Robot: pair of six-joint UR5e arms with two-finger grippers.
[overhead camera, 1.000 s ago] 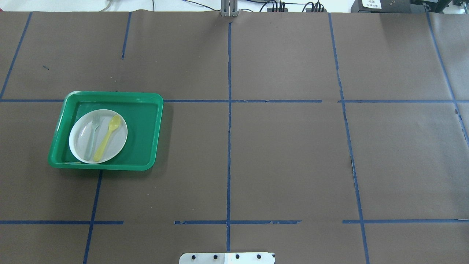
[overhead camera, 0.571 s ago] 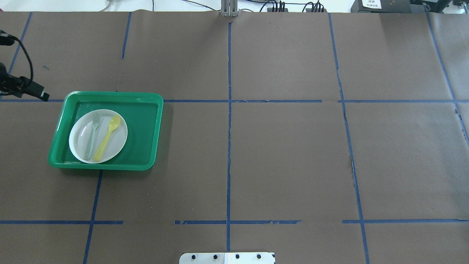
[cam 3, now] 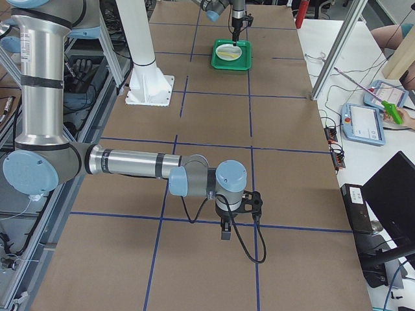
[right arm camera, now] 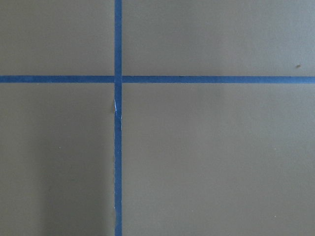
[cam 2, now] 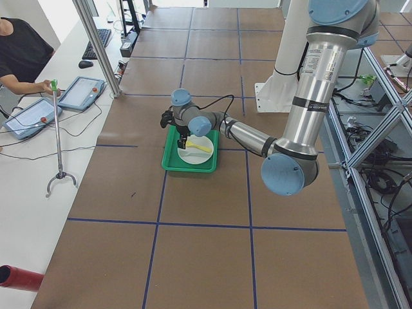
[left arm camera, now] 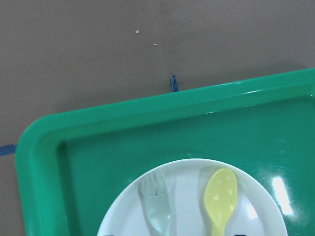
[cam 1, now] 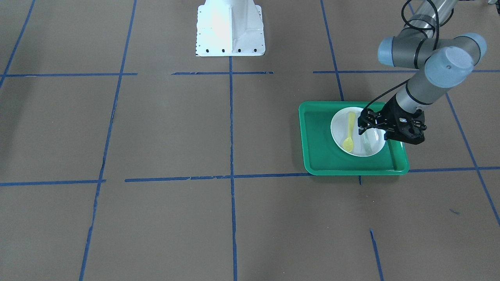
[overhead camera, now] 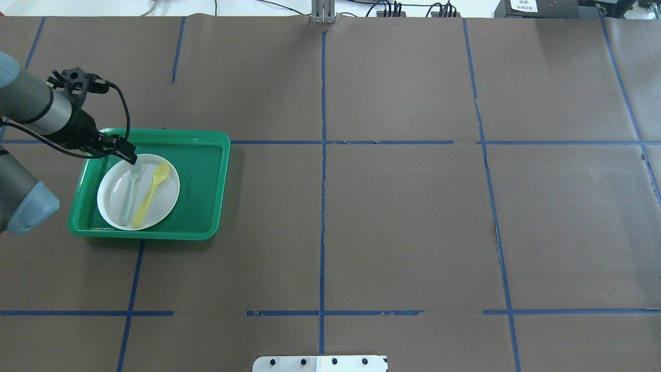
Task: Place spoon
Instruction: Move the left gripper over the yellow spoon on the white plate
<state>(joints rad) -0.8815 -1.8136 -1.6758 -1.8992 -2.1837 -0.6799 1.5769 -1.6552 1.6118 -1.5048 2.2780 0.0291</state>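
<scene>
Two utensils lay on the white plate (cam 1: 338,128) in the green tray (cam 1: 324,156), front view: spoon (cam 1: 349,134) beside fork (cam 1: 367,145). Overhead, left gripper (overhead camera: 129,156) hovered over the fork's tines, spread unreadable. Right side view: right gripper (cam 3: 225,232) well above tabletop (cam 3: 292,194), spread unreadable.

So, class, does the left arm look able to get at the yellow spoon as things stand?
Probably yes. The left gripper hovers over the fork on the white plate, and the spoon lies uncovered right beside the fork, apart from it. Nothing stands between; a short sideways shift should do.
</scene>
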